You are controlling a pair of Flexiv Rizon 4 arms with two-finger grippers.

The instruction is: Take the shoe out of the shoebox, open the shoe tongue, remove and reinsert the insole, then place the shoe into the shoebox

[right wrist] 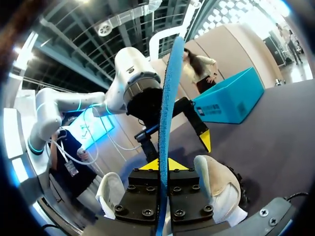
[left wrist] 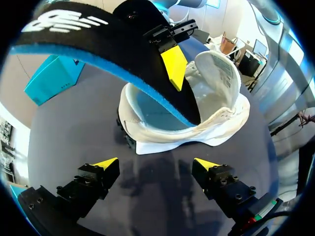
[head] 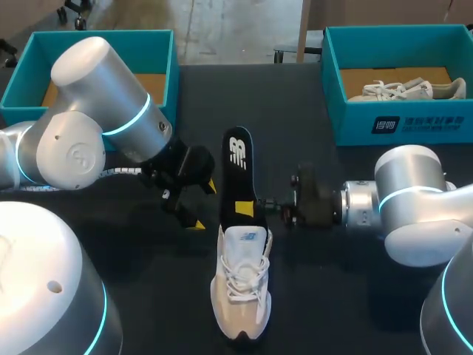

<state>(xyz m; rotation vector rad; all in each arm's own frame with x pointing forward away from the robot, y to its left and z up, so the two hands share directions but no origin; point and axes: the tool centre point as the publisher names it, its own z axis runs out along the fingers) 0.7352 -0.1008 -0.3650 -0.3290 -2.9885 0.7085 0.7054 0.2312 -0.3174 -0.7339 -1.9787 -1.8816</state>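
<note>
A white shoe (head: pixel 240 288) lies on the dark table, toe toward the front edge. A black insole (head: pixel 238 166) with a blue edge sticks out of its opening, its lower end inside the shoe (left wrist: pixel 216 118). My right gripper (head: pixel 255 208) is shut on the insole's middle. In the right wrist view the insole (right wrist: pixel 167 113) runs edge-on between that gripper's (right wrist: pixel 162 164) fingers. My left gripper (head: pixel 201 205) hangs open just left of the insole, touching nothing. In the left wrist view its jaws (left wrist: pixel 156 164) stand wide apart, short of the shoe's heel and under the insole (left wrist: pixel 98 44).
A teal shoebox (head: pixel 164 52) stands at the back left behind my left arm. A second teal shoebox (head: pixel 399 122) at the back right holds another white shoe (head: pixel 406 90). The shoe's tongue (left wrist: pixel 219 66) is folded up and open.
</note>
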